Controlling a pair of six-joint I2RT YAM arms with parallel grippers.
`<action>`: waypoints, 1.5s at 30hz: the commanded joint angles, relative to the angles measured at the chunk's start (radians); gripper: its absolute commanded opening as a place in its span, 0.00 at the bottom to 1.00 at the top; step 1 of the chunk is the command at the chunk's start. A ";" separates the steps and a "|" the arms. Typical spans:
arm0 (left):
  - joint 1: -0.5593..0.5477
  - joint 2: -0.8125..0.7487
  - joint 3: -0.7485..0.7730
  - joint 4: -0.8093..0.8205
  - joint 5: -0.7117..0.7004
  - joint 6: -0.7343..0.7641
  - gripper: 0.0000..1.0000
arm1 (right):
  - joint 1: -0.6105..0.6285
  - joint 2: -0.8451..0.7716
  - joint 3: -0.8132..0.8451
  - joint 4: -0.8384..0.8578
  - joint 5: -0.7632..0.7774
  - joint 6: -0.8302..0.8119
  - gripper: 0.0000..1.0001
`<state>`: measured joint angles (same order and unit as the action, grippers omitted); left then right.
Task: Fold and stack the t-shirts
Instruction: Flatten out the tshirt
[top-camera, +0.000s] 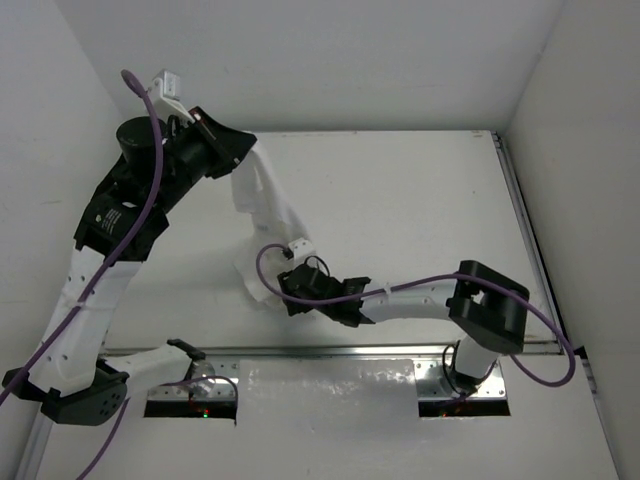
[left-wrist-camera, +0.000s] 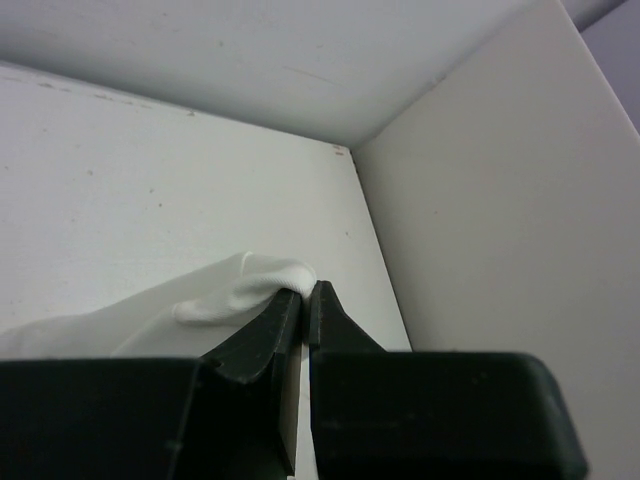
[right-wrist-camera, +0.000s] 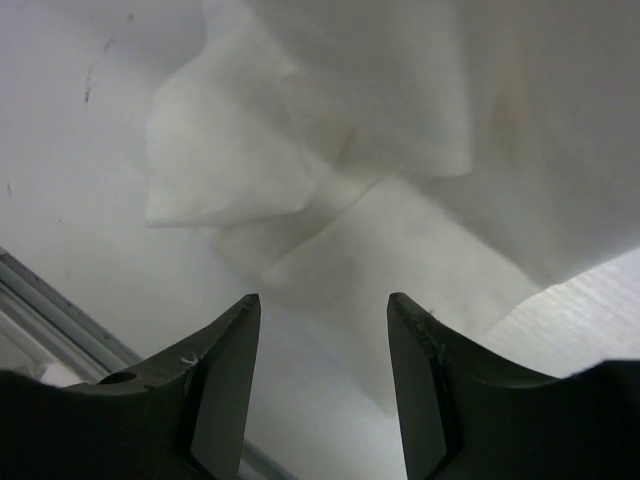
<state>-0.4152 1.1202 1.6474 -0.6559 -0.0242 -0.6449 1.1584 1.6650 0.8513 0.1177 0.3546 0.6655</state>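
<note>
- Right claw (right-wrist-camera: 322, 300) apart, low over crumpled shirt (right-wrist-camera: 400, 100)
- Left claw (left-wrist-camera: 308, 292) pinched tight on shirt edge, up above desk (left-wrist-camera: 150, 180)

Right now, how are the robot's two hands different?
The left gripper is pinched shut on an edge of the t-shirt; the right gripper has its jaws apart, holding nothing. The left gripper holds the cloth lifted, further back; the right gripper sits low at the shirt's near end. Both are black with two fingers.

T-shirt (right-wrist-camera: 400, 120) cut off by right wrist view's top, right edges.
</note>
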 joint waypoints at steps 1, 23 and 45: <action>0.009 -0.017 0.003 0.055 -0.080 -0.015 0.00 | 0.052 0.076 0.118 -0.064 0.124 0.135 0.54; 0.009 -0.013 -0.015 0.045 -0.135 0.019 0.00 | 0.086 0.174 0.215 -0.187 0.212 0.207 0.48; 0.009 -0.030 -0.020 0.016 -0.157 0.057 0.00 | 0.090 0.236 0.233 -0.231 0.205 0.246 0.00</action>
<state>-0.4152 1.1202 1.6207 -0.6792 -0.1650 -0.6197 1.2415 1.9415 1.0836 -0.1062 0.5259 0.9092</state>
